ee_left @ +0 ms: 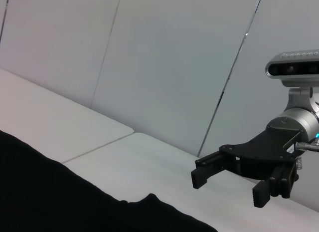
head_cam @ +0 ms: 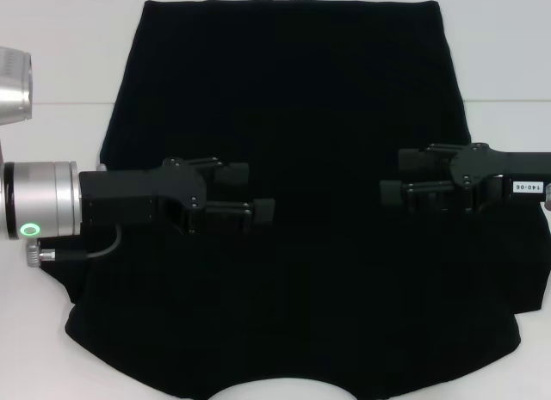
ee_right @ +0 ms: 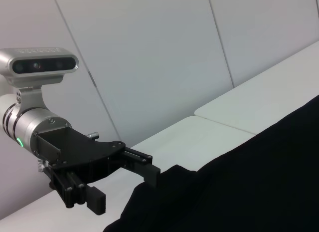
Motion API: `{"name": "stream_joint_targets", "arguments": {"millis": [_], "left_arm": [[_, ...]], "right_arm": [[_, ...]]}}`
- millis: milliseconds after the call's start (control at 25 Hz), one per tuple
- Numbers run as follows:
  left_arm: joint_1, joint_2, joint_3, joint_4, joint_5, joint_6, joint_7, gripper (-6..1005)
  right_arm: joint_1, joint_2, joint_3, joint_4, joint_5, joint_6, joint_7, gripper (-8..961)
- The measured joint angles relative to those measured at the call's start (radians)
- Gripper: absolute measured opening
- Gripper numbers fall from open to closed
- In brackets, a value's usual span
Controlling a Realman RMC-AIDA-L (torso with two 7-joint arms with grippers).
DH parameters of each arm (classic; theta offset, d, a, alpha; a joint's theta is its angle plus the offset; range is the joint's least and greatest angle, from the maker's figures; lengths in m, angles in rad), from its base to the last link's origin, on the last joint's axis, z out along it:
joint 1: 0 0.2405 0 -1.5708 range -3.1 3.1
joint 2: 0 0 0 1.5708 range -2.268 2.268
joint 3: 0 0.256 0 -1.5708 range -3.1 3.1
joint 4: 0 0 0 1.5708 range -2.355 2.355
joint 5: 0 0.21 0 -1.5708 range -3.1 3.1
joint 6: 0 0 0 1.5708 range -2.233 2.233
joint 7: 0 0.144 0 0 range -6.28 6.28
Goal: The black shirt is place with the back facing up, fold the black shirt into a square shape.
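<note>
The black shirt lies spread flat on the white table. Its curved neckline is at the near edge and its straight hem at the far side. My left gripper reaches in from the left over the shirt's middle, open, with nothing between its fingers. My right gripper comes in from the right at about the same height, also open and empty. The left wrist view shows the right gripper above the table beside the shirt. The right wrist view shows the left gripper at the shirt's edge.
A silver arm joint sticks in at the upper left of the head view. Bare table shows left and right of the shirt, with a seam running across it. Pale wall panels stand behind the table.
</note>
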Motion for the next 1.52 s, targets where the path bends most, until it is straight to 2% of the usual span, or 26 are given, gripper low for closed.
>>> {"name": "stream_joint_targets", "arguments": {"millis": [600, 880, 1000, 1200, 1280, 1520], "left_arm": [[0.001, 0.003, 0.000, 0.000, 0.000, 0.000, -0.012, 842], [0.013, 0.015, -0.060, 0.004, 0.001, 0.000, -0.130, 833], [0.042, 0.032, -0.130, 0.011, 0.030, -0.014, -0.247, 830], [0.071, 0.054, -0.270, 0.019, 0.148, -0.023, -0.331, 823], [0.081, 0.058, -0.331, 0.029, 0.201, -0.026, -0.365, 821], [0.106, 0.069, -0.437, 0.053, 0.327, -0.053, -0.472, 813]], "right_arm": [[0.001, 0.002, 0.000, 0.000, 0.000, 0.000, 0.001, 917], [0.006, 0.005, 0.000, 0.000, 0.004, 0.002, 0.000, 912], [0.010, 0.009, 0.000, 0.000, 0.011, 0.007, -0.002, 911], [0.022, 0.012, 0.000, -0.001, 0.014, 0.019, -0.003, 912], [0.025, 0.014, 0.000, 0.000, 0.015, 0.028, -0.003, 911], [0.036, 0.015, 0.000, -0.002, 0.015, 0.044, -0.003, 912]]}}
